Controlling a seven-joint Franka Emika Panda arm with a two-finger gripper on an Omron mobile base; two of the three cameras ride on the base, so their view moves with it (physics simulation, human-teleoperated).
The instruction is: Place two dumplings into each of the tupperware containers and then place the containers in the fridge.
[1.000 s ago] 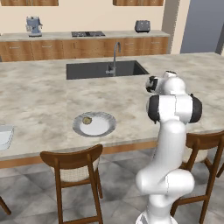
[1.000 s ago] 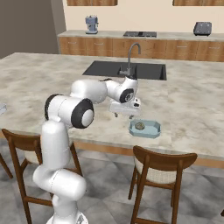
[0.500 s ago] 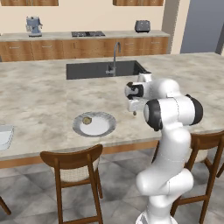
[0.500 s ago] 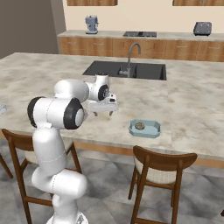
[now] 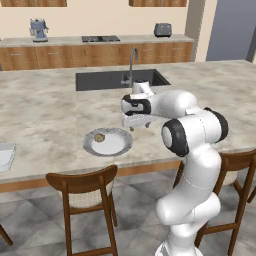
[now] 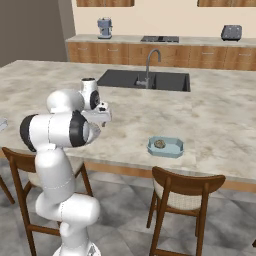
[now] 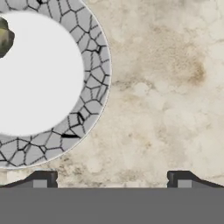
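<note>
A white plate (image 5: 116,148) with a grey cracked rim (image 7: 94,87) lies on the island counter, and one tan-brown dumpling (image 5: 99,137) rests on its left part. In the hand view that dumpling (image 7: 4,37) sits at the left edge. My gripper (image 5: 136,124) hangs open and empty above bare counter just right of the plate; its fingertips (image 7: 41,179) point down. A teal tupperware container (image 6: 174,148) near the counter's front edge holds a dumpling (image 6: 159,144), to the right of my gripper (image 6: 101,117). A second pale container (image 5: 4,155) peeks in at the left edge.
A dark sink (image 5: 107,80) with a tall faucet (image 5: 132,62) lies behind the plate. Wooden chairs (image 5: 82,182) stand along the counter's front edge. A slate blue-grey panel (image 5: 232,30), possibly the fridge, rises at the far right. The back counter carries a coffee machine (image 5: 38,29) and a toaster (image 5: 162,29).
My arm has swung left, away from the teal container and over to the plate's right side. The gripper stayed open and empty. The containers and the plate have not moved.
</note>
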